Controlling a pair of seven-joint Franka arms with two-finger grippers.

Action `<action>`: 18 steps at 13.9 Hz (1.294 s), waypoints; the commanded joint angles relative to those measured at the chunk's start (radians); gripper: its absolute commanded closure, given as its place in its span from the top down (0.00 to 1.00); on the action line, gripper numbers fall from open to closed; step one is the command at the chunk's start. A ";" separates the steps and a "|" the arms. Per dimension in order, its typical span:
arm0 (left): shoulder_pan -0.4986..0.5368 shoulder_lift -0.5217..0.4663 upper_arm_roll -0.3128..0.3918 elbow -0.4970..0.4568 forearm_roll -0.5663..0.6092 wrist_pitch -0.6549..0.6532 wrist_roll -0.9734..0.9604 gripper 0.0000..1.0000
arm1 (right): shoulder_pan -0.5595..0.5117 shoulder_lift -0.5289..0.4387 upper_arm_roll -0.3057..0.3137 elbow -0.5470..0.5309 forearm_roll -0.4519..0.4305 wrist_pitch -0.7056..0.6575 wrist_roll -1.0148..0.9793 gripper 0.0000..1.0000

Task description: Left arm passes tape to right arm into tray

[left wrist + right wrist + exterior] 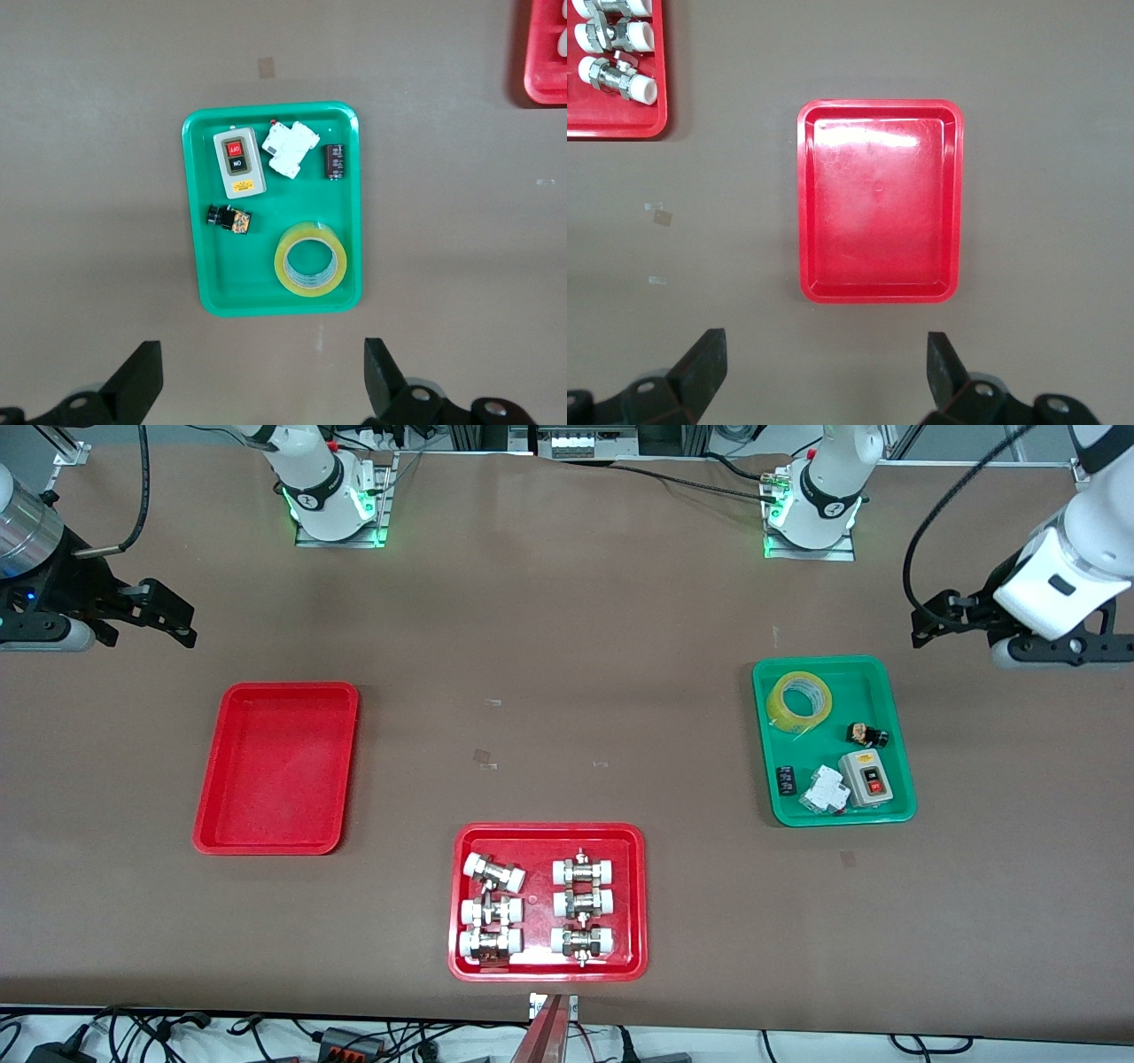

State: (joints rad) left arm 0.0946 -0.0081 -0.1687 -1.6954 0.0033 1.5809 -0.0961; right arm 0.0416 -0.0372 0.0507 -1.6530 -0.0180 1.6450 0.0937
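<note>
The yellow tape [799, 701] lies flat in the green tray [864, 691], at the tray's end farther from the front camera; it also shows in the left wrist view [309, 258]. My left gripper [930, 615] is open and empty, up in the air over bare table just off that end of the green tray [230, 274]; its own view shows it [262, 363] open. The plain red tray [276, 768] is empty at the right arm's end of the table. My right gripper [173, 615] is open and empty over bare table beside the red tray [879, 202]; its own view shows it [826, 354] open.
The green tray also holds a grey switch box [865, 777], a white breaker [825, 789], a black capacitor [785, 779] and a small black and gold part [866, 734]. A red tray of white-capped metal fittings [549, 831] sits at the table's middle, nearest the front camera.
</note>
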 commanded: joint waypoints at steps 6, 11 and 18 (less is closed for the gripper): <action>0.037 0.270 -0.002 -0.080 0.037 0.086 0.019 1.00 | 0.003 -0.018 0.001 -0.018 0.001 0.004 -0.005 1.00; 0.059 0.275 -0.006 -0.400 0.037 0.416 -0.035 1.00 | 0.003 -0.018 0.001 -0.016 0.001 0.002 -0.005 1.00; 0.054 0.330 -0.012 -0.512 0.038 0.611 -0.129 1.00 | 0.003 -0.018 0.001 -0.018 0.001 -0.002 -0.005 1.00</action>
State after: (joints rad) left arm 0.1426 0.3326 -0.1745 -2.1571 0.0263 2.1282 -0.1973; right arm 0.0420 -0.0372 0.0517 -1.6546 -0.0178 1.6450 0.0937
